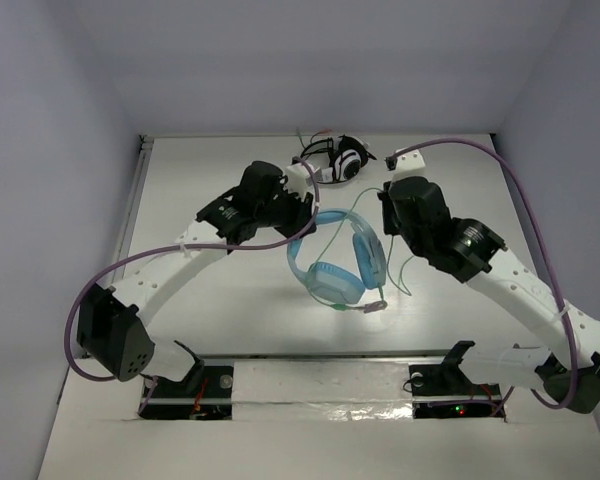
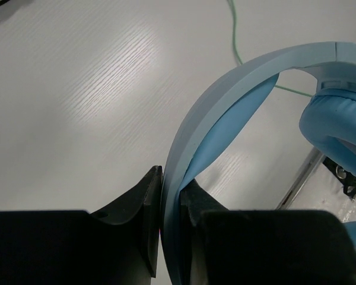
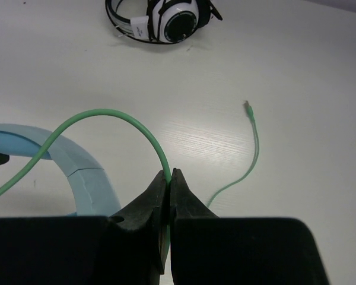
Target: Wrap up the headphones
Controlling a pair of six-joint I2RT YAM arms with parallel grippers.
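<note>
The light blue headphones (image 1: 335, 265) hang over the table's middle, between the two arms. My left gripper (image 1: 302, 222) is shut on the wide headband (image 2: 225, 101); the band runs between the jaws. A padded earcup (image 2: 338, 130) shows at the right of the left wrist view. My right gripper (image 1: 388, 212) is shut on the pale green cable (image 3: 115, 116), which arches up out of the jaws and over the headband (image 3: 83, 172). The cable's free end with its plug (image 3: 247, 105) lies on the table to the right.
Smaller black-and-white headphones (image 1: 338, 160) lie at the back of the table, also in the right wrist view (image 3: 163, 21). A white block (image 1: 408, 157) sits on the right gripper. White walls enclose the table on three sides.
</note>
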